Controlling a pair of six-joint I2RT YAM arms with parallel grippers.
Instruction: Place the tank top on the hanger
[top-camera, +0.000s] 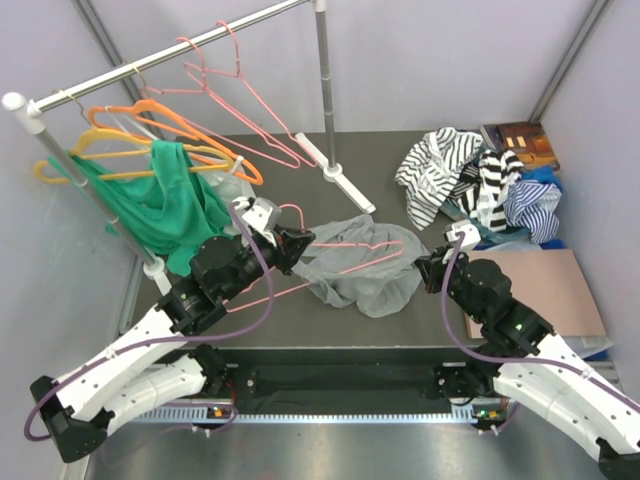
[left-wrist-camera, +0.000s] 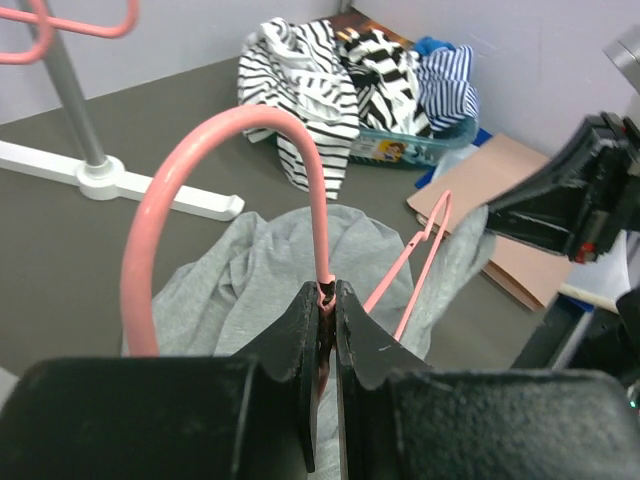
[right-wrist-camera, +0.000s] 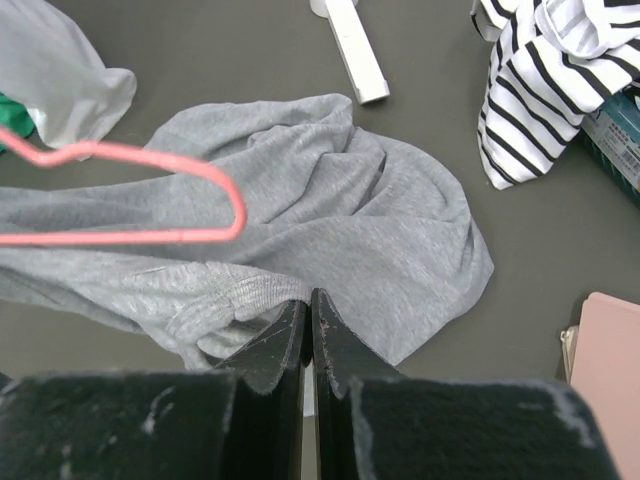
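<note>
The grey tank top (top-camera: 362, 278) lies crumpled on the dark table between the arms. The pink wire hanger (top-camera: 345, 243) lies across it, with the hook pointing to the back. My left gripper (top-camera: 296, 243) is shut on the hanger's neck just below the hook; the left wrist view shows the jaws (left-wrist-camera: 327, 292) pinching the pink wire (left-wrist-camera: 318, 200) above the tank top (left-wrist-camera: 250, 285). My right gripper (top-camera: 425, 268) is at the top's right edge. In the right wrist view it (right-wrist-camera: 310, 298) is shut on a ribbed hem of the tank top (right-wrist-camera: 390, 220), with the hanger's shoulder (right-wrist-camera: 150, 150) to the left.
A clothes rail (top-camera: 150, 68) at back left carries pink, orange (top-camera: 180, 125) and yellow hangers and a green garment (top-camera: 150, 205). Its white foot (top-camera: 345, 183) stands behind the top. Striped clothes (top-camera: 440, 170) fill a basket at back right. A tan board (top-camera: 545, 290) lies on the right.
</note>
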